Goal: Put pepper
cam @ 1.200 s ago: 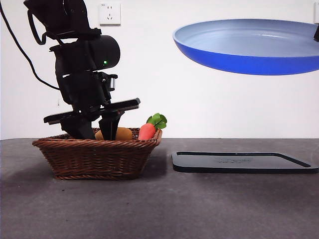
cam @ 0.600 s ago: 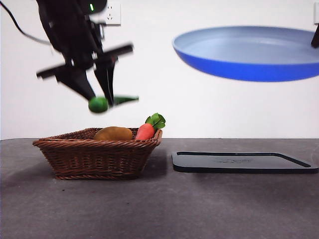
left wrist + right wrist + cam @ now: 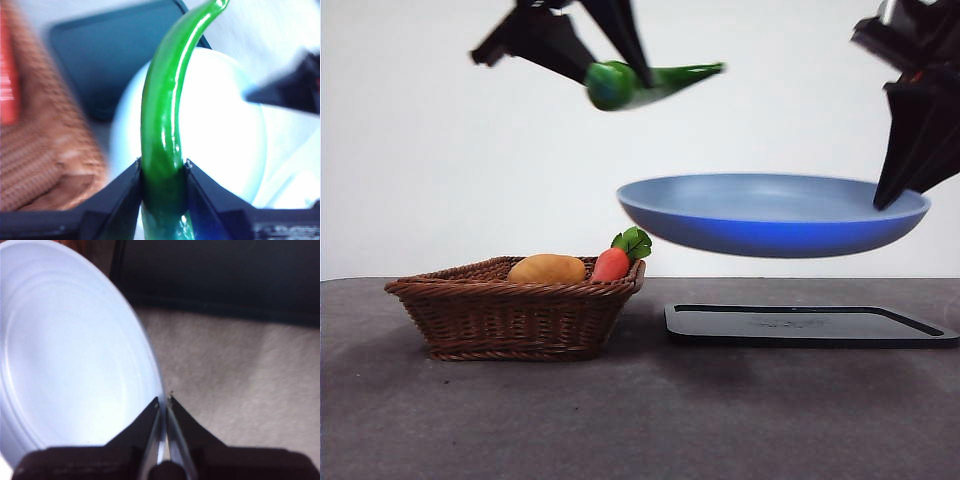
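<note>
**Pepper held aloft over the blue plate**

The left pincer (image 3: 610,55) enters at the upper left of the front view, its two black jaws clamped on the thick end of the pepper (image 3: 645,82). The pepper hangs high in the air, nearly level, its slim tip pointing toward the right of the frame. It sits above the left rim of the blue plate (image 3: 770,215) and clear of it. In the left wrist view the pepper (image 3: 162,130) rises between the jaws of the left pincer (image 3: 162,175), glossy and curved, with the pale inside of the plate (image 3: 220,130) behind it.

The right pincer (image 3: 895,195) comes down from the upper right corner of the front view and grips the plate by its right rim, holding it in mid-air at about the middle height of the frame. The right wrist view shows the right pincer (image 3: 163,402) with its jaws closed tight on the thin edge of the plate (image 3: 70,360).

Below, on the dark surface (image 3: 640,410), a wicker basket (image 3: 510,320) stands at the lower left, holding a brown potato-like item (image 3: 548,268) and a carrot (image 3: 616,262) with green leaves. A flat black tray (image 3: 810,325) lies to the right of the basket, under the plate.
</note>
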### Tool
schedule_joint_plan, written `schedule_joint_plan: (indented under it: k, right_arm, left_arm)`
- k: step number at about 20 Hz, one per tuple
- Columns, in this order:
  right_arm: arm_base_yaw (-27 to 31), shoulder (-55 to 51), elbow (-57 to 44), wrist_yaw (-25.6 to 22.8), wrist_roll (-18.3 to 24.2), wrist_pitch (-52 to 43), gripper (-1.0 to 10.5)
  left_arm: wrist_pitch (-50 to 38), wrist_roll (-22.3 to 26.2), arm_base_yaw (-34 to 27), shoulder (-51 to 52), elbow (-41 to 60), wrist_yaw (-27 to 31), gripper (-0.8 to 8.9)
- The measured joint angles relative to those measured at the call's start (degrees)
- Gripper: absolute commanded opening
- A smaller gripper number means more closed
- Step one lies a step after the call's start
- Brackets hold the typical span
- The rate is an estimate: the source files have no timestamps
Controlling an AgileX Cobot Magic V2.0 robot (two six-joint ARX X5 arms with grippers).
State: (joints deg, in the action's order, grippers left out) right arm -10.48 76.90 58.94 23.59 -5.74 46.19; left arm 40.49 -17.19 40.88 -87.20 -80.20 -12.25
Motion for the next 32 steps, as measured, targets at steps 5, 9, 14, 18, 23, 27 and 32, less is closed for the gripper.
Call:
schedule_joint_plan:
  k: [5,9,14,18,23,27,32]
  right_arm:
    - [-1.6,0.1,0.0,0.1,-2.0,-0.5,0.0]
    - [-1.6,0.1,0.0,0.0,-2.2,1.2,0.0]
    - [-1.6,0.1,0.0,0.0,-2.3,1.5,0.0]
    - [-1.6,0.1,0.0,0.0,-2.3,1.8,0.0]
    - [-1.6,0.1,0.0,0.0,-2.2,2.7,0.0]
    - [-0.7,0.1,0.0,-0.2,-2.3,1.2,0.0]
    - [5.9,2.6,1.5,-0.2,-4.4,-4.3,0.0]
  left_arm:
    - [-0.1,3.7,4.6,-8.2,0.0,2.4,0.86]
    - [-0.7,4.3,5.9,-12.0,0.0,3.2,1.0]
    - [-1.6,4.5,6.8,-12.0,0.0,3.3,2.11]
    - [-1.3,4.7,6.9,-12.0,0.0,2.8,2.61]
    - [0.5,5.9,6.9,-7.4,0.0,2.8,2.61]
    - [2.9,7.0,6.9,1.0,0.0,2.8,2.6]
    - [3.4,7.7,6.9,13.9,0.0,2.8,2.6]
